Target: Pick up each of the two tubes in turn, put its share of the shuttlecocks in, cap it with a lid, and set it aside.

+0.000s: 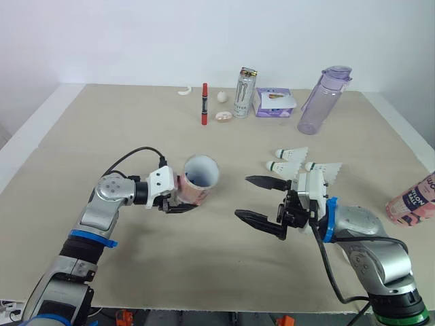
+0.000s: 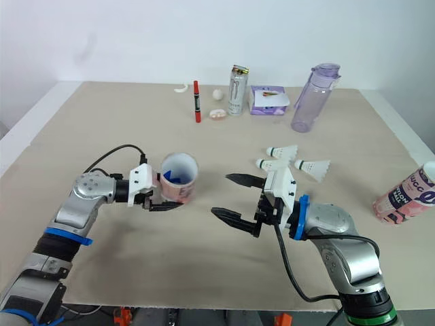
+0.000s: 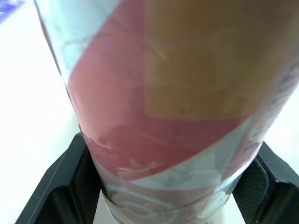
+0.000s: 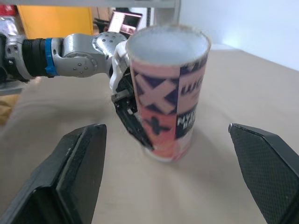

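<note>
A pink, white and blue tube (image 1: 199, 180) leans, open end up, left of the table's middle, with my left gripper (image 1: 192, 195) shut on its lower part. In the left wrist view the tube (image 3: 163, 116) sits between both fingers (image 3: 60, 186). My right gripper (image 1: 251, 201) hovers open to the right of the tube, pointing at it, with nothing between its fingers; the tube (image 4: 168, 93) faces it in the right wrist view. Three white shuttlecocks (image 1: 292, 161) lie just behind my right wrist. A second pink tube (image 1: 412, 199) stands at the table's right edge.
Along the back stand a drink can (image 1: 245, 92), a purple water bottle (image 1: 323, 100) and a small tissue pack (image 1: 274, 102). A red marker (image 1: 204, 103) stands and a few small white items (image 1: 223, 96) lie near them.
</note>
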### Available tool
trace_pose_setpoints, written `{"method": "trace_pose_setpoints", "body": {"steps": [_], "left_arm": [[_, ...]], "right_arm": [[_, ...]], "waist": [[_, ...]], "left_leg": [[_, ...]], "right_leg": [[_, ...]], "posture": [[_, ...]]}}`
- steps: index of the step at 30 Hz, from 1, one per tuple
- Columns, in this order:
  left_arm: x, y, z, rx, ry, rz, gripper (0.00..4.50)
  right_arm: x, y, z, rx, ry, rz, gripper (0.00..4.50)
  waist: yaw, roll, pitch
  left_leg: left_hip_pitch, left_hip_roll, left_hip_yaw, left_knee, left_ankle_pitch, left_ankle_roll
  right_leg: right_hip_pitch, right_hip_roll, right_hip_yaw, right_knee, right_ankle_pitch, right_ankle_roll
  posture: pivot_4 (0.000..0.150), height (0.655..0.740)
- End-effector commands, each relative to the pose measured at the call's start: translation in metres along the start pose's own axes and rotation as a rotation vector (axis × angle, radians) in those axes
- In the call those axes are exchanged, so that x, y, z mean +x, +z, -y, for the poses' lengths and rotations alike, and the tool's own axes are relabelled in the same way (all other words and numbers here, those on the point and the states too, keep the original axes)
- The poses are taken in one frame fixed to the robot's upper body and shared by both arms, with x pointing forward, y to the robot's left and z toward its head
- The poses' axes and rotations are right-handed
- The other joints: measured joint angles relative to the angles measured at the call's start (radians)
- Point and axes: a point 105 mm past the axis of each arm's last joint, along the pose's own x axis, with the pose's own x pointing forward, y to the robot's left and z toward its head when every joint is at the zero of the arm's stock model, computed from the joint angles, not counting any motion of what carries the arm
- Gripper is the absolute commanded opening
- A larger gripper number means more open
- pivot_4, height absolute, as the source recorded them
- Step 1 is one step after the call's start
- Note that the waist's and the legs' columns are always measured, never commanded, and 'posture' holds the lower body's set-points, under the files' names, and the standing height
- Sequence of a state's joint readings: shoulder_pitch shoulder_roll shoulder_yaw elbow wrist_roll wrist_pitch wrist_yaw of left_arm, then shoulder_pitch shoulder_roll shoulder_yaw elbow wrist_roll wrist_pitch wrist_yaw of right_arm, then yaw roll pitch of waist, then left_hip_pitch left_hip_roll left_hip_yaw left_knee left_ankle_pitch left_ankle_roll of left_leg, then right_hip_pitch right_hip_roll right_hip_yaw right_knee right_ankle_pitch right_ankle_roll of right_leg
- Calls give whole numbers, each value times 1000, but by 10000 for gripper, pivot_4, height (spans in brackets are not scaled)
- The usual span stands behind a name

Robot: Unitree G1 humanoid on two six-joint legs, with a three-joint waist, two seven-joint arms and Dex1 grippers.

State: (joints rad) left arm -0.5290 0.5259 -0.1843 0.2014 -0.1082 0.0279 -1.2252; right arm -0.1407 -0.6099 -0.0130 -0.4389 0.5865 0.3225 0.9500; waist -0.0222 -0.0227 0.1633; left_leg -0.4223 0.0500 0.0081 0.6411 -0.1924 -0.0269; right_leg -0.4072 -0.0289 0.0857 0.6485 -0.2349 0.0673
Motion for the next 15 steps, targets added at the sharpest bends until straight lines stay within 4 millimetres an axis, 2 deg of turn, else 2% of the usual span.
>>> {"method": "trace_pose_setpoints", "body": {"steps": [1, 8, 15], "left_arm": [[3, 10, 10, 40, -78, -45, 34712], [7, 10, 23, 70, -168, -140, 34712], [10, 12, 24, 82, -208, -200, 34712]], "right_arm": [[-4, 13, -4, -44, 8, 31, 45000], [-6, 10, -4, -38, -20, 22, 45000], [-7, 9, -6, -32, -36, 22, 45000]], "waist": [[0, 0, 0], [0, 0, 0], [0, 0, 0]], "left_leg": [[0, 0, 0, 0, 0, 0], [0, 1, -1, 0, 0, 0], [0, 1, -3, -1, 0, 0]], "right_leg": [[0, 0, 0, 0, 0, 0], [0, 2, 0, 0, -1, -1], [0, 3, 0, 0, -3, -2]], "posture": [[1500, 7400], [1500, 7400], [1500, 7400]]}}
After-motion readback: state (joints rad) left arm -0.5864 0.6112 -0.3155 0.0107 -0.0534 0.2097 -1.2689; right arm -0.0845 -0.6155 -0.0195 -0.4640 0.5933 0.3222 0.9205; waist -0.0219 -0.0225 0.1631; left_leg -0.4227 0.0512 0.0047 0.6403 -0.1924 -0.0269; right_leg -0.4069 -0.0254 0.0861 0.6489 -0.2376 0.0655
